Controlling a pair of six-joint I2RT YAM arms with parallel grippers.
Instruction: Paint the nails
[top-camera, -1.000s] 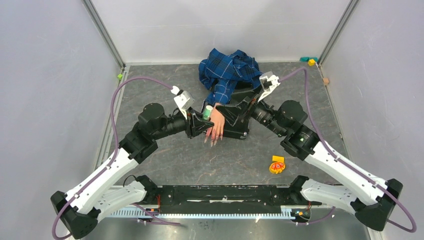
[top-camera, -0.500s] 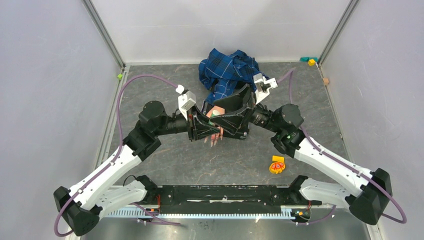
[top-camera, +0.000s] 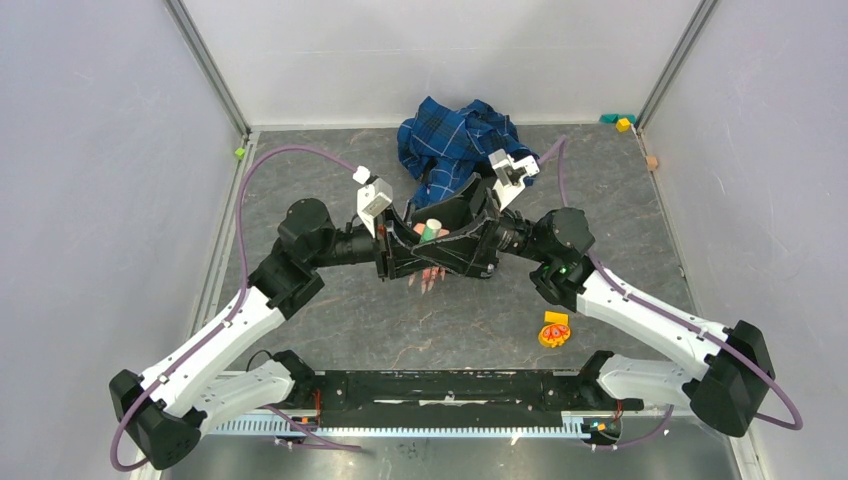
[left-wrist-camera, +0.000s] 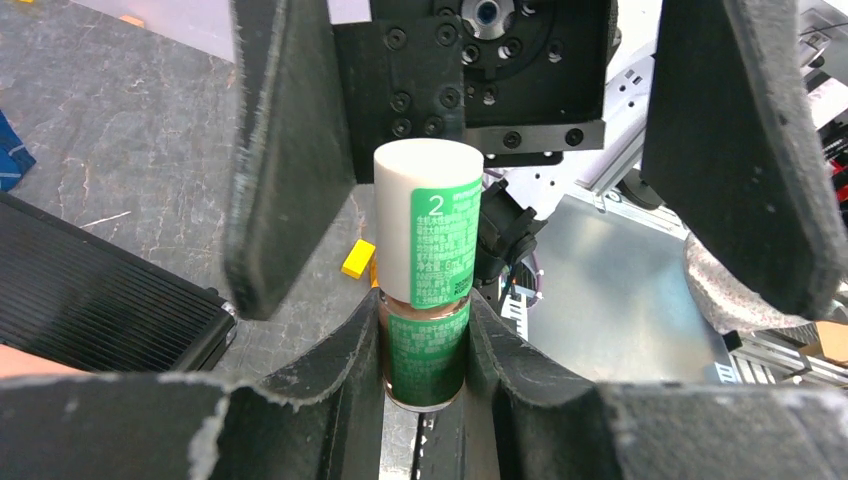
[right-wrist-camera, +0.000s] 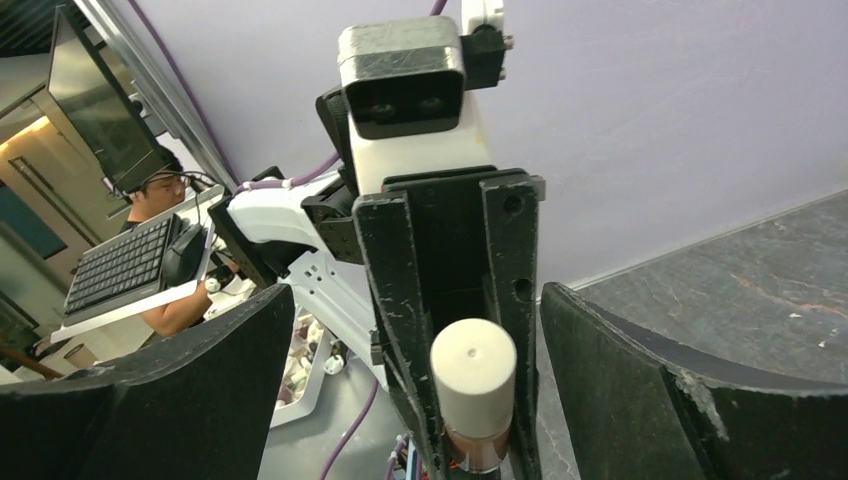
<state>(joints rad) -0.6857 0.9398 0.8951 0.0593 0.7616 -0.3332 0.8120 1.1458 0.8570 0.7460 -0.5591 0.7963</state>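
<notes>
My left gripper (top-camera: 403, 246) is shut on a small nail polish bottle (left-wrist-camera: 427, 335) with a green label and a white cap (left-wrist-camera: 428, 215). It holds the bottle upright above the mannequin hand. My right gripper (top-camera: 468, 232) is open, and its wide fingers (left-wrist-camera: 285, 150) stand on either side of the cap without touching it. In the right wrist view the cap (right-wrist-camera: 473, 385) sits between the left gripper's fingers (right-wrist-camera: 405, 300). The pale hand is mostly hidden under the grippers. Only the fingers with their pink-red nails (top-camera: 430, 281), part of the back of the hand and the blue plaid sleeve (top-camera: 455, 143) show.
A black ribbed pad (left-wrist-camera: 90, 290) lies under the hand. An orange and yellow object (top-camera: 552, 330) sits on the table at the near right. Small blocks lie at the far right corner (top-camera: 622, 122) and far left edge (top-camera: 240, 152).
My right gripper has moved left toward the left gripper, and its open fingers now straddle the bottle cap. The left gripper has shifted slightly with the bottle, covering more of the hand.
</notes>
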